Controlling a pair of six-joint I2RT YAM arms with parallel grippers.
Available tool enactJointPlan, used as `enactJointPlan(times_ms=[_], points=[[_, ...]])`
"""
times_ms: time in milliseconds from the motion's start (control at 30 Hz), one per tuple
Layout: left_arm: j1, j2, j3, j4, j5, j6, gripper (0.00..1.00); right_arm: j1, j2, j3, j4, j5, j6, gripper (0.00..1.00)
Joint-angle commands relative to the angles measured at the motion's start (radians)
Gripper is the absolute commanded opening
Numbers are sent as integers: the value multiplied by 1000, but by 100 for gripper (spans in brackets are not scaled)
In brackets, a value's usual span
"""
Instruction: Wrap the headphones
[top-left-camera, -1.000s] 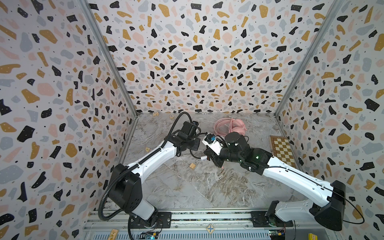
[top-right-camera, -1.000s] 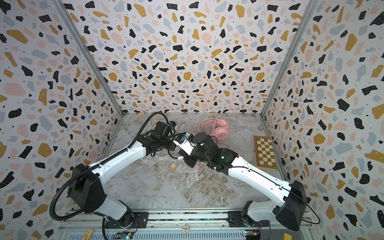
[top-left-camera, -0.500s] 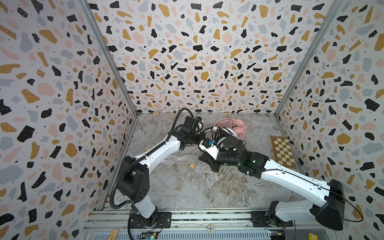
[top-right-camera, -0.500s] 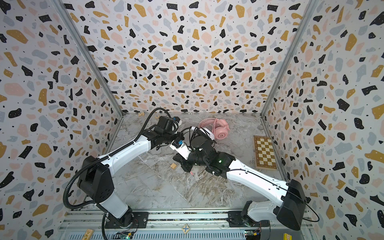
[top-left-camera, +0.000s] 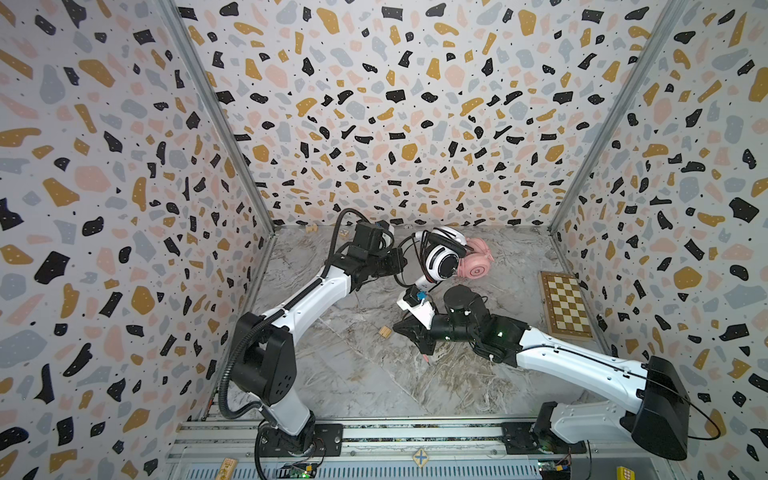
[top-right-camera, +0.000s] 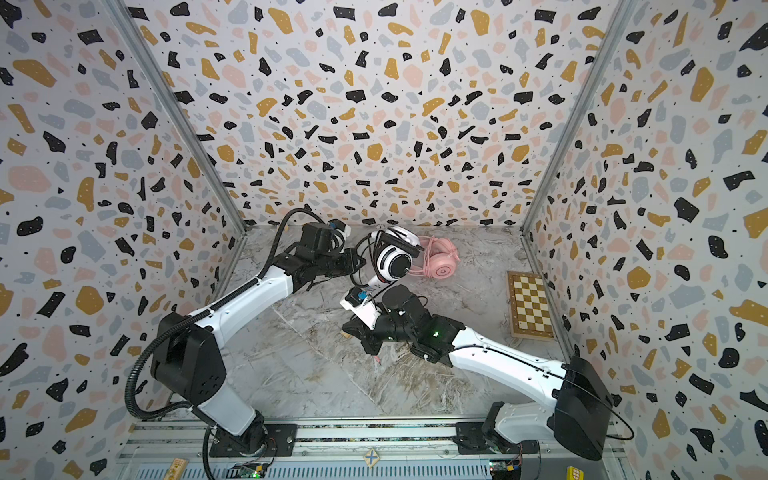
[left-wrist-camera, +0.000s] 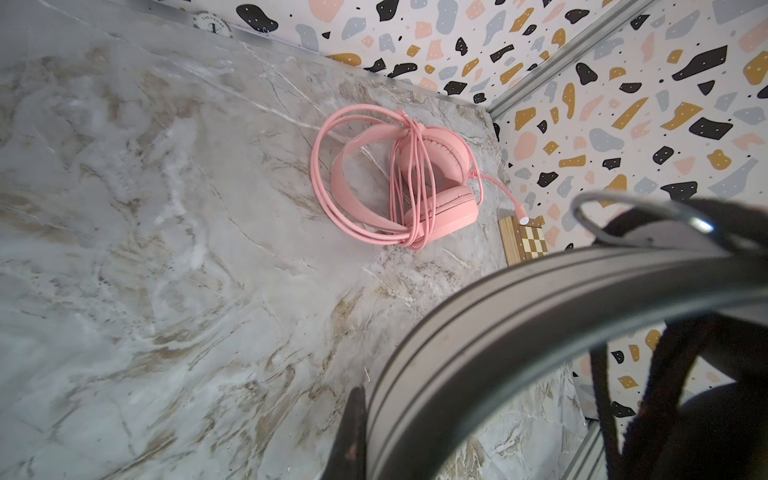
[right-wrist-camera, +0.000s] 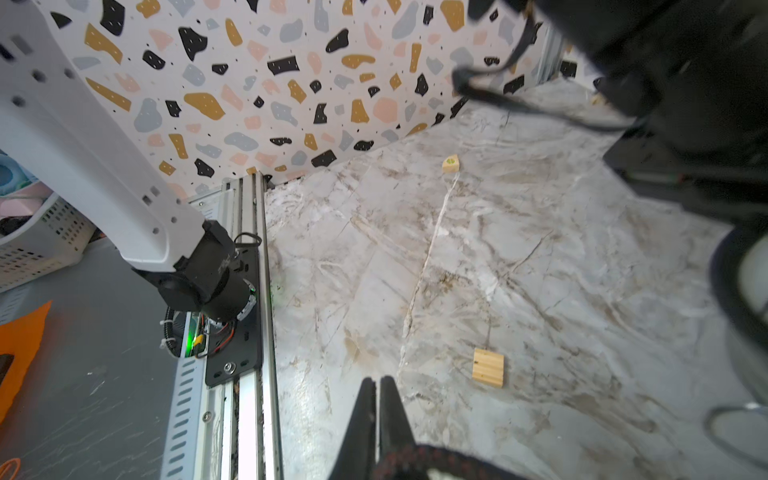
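My right gripper hung high over the marble table, its jaws pressed together. Beyond it, my left gripper pinched the white headset, holding it off the table. Farthest back, the pink headset lay near the wall, its pink cable looped around it.

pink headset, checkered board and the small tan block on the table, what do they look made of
Pink over-ear headset: smooth matte plastic cups; the cushions look like faux leather, with a stitched seam. Checkered board: probably wood, going by its pale tan frame. Small tan block: bare unfinished wood, grain lines showing.
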Motion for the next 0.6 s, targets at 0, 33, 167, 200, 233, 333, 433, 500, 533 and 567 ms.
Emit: enactJointPlan(times_ms=[0, 33, 167, 200, 233, 333, 433, 500, 533, 567], points=[[33, -35, 36, 149, 0, -82, 0, 20, -83, 4, 54, -25, 13, 5], [54, -31, 12, 200, 43, -123, 0, 19, -98, -7, 62, -27, 18, 5], [129, -30, 28, 226, 93, -180, 0, 20, -154, -93, 84, -73, 36, 5], [139, -42, 38, 216, 86, -173, 0, 19, -174, -120, 69, -54, 34, 5], [147, -52, 43, 214, 82, -167, 0, 18, -196, -142, 58, -20, 30, 5], [175, -76, 58, 180, 74, -152, 0, -5, -283, -222, 46, 94, 31, 5], [202, -94, 54, 168, 68, -156, 0, -66, -335, -271, 56, 99, 67, 5], [218, -106, 49, 187, 74, -169, 0, -97, -341, -284, 48, 100, 87, 5], [226, -112, 48, 189, 75, -177, 0, -106, -340, -285, 41, 100, 90, 5], [234, -116, 45, 206, 87, -195, 0, -109, -337, -289, 33, 121, 100, 5]])
